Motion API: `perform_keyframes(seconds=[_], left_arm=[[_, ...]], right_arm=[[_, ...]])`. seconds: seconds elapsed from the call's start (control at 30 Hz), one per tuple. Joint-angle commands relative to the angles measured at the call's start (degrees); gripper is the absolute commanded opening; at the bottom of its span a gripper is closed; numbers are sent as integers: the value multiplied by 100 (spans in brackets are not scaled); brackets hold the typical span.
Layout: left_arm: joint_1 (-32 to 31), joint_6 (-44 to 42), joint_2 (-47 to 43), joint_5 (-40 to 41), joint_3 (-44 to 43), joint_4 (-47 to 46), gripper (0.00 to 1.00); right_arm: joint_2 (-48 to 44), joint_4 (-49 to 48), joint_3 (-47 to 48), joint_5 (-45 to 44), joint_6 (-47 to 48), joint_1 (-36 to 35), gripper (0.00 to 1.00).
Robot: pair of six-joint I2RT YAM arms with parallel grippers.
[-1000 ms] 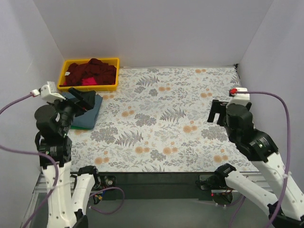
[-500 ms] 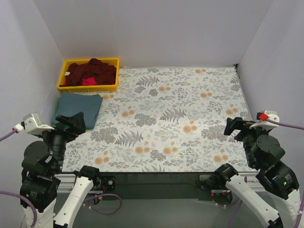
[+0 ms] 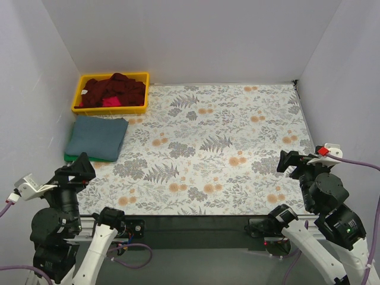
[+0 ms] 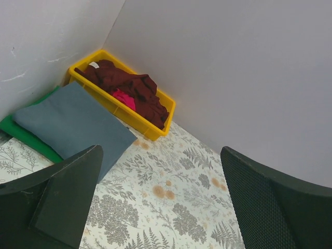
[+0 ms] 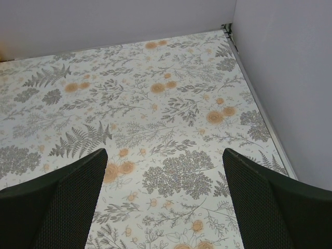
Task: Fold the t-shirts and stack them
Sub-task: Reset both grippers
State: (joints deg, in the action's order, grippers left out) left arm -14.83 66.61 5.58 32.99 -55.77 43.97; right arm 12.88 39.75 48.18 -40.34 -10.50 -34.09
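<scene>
Hovering empty and wide open at the near edge, left hand [image 3: 75, 172] and right hand [image 3: 293, 161] are between shirts: blue shirt [image 3: 97, 136] lies folded atop green shirt [image 3: 70, 157] at left, so a red shirt [image 3: 114, 89] from the far-left bin [image 3: 110, 110] is likely next.

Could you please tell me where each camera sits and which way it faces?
Top external: high behind the robot, looking down on the floral-patterned table cloth; left gripper and right gripper show at the bottom.
Left wrist: above the left gripper, facing the far-left corner: folded slate-blue t-shirt on a green t-shirt, yellow plastic bin; its dark fingers show.
Right wrist: above the right gripper, facing the far-right corner; its own fingers show.
Shared: top and left wrist both see bin and shirts.
</scene>
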Motion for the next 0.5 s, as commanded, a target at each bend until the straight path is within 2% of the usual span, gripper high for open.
perform_keyframes(seconds=[0.0, 0.47], left_arm=[[-29, 186, 22, 339, 154, -318, 97], [-29, 300, 30, -3, 769, -951, 98]], right_arm=[[-154, -512, -98, 104, 31, 16, 98], [-243, -661, -81, 351, 31, 25, 98]])
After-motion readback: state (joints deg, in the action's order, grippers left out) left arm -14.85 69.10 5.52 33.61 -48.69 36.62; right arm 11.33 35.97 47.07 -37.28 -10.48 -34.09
